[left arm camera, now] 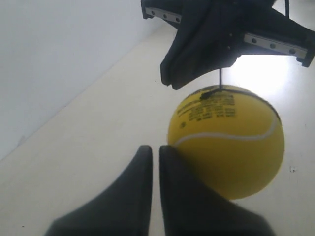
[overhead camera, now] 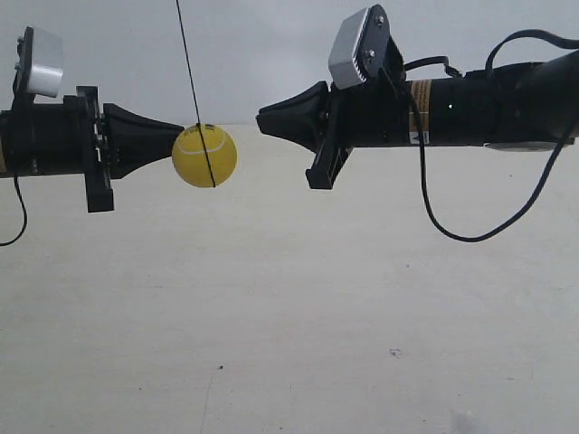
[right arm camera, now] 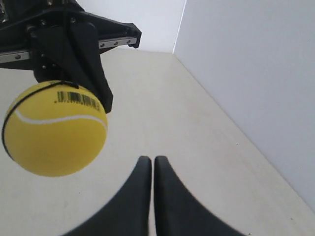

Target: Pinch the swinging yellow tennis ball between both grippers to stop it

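Observation:
The yellow tennis ball point(overhead camera: 204, 155) hangs on a thin dark string point(overhead camera: 190, 72) above the pale table. My left gripper point(overhead camera: 179, 137), the arm at the exterior view's left, is shut, and its tapered tip rests against the ball's side. In the left wrist view the ball point(left arm camera: 226, 142) sits just beside the closed fingertips point(left arm camera: 155, 147). My right gripper point(overhead camera: 260, 119) is also shut and empty, pointing at the ball with a small gap between them. From the right wrist, the ball point(right arm camera: 54, 130) lies off to one side of the tip point(right arm camera: 149, 158).
A pale table point(overhead camera: 298, 307) spreads below both arms, with a white wall point(overhead camera: 271, 54) behind. A black cable point(overhead camera: 452, 226) loops down from the right arm. The white wall point(right arm camera: 256, 73) runs close along the table edge in the right wrist view.

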